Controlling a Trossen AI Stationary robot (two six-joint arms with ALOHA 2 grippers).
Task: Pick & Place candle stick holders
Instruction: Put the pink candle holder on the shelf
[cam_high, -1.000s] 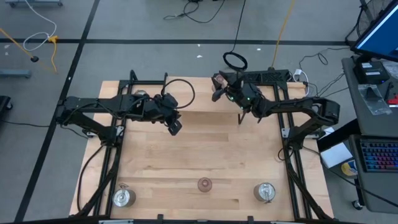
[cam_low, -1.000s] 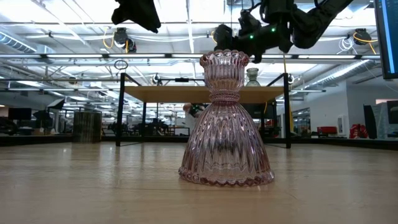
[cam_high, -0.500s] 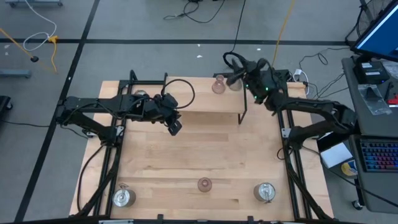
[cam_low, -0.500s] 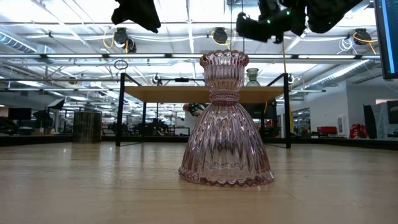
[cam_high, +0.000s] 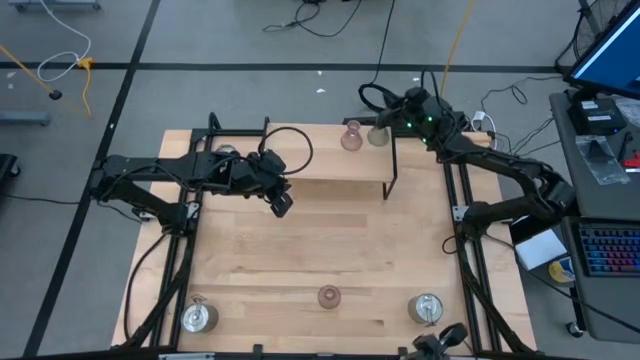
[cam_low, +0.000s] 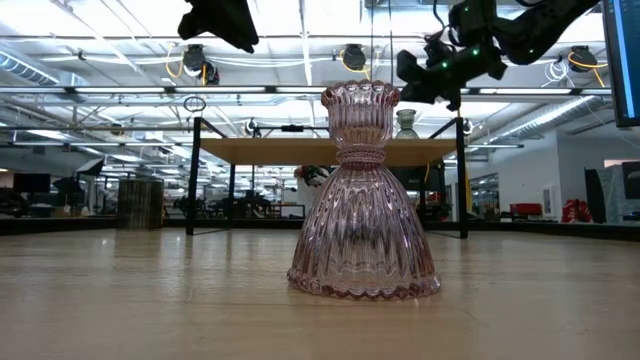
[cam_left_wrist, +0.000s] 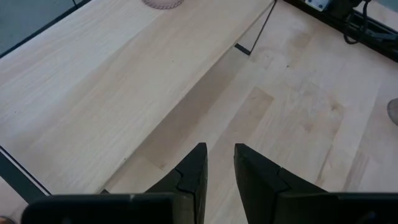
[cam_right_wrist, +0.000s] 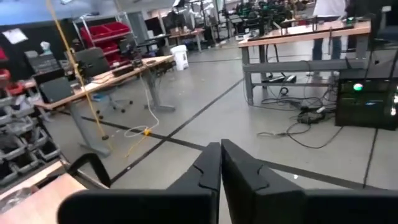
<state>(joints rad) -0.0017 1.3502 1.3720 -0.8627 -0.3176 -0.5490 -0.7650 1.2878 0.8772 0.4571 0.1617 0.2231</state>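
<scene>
- Right gripper (cam_high: 392, 112) is hovering at the far right end of the raised shelf (cam_high: 320, 155), fingers pressed together, holding nothing; its wrist view is looking out into the room.
- Greenish holder (cam_high: 377, 135) is standing on the shelf just beside the right gripper, with the pink holder (cam_high: 351, 137) next to it, farther from the gripper.
- Left gripper (cam_high: 282, 203) is hanging over the table (cam_high: 320, 260) just in front of the shelf, fingers (cam_left_wrist: 194, 171) narrowed with a slim gap, holding nothing.
- A silver metal holder (cam_high: 227, 153) is sitting at the shelf's left end, partly hidden by the left arm.
- Near table edge is carrying three more, well apart from both grippers: silver metal holder at left (cam_high: 198, 315), pink glass holder in the middle (cam_high: 328, 296), silver metal holder at right (cam_high: 426, 308).
- Low view is showing the middle pink glass holder upright on the table.
- No containers are showing; the shelf is the only raised surface.
</scene>
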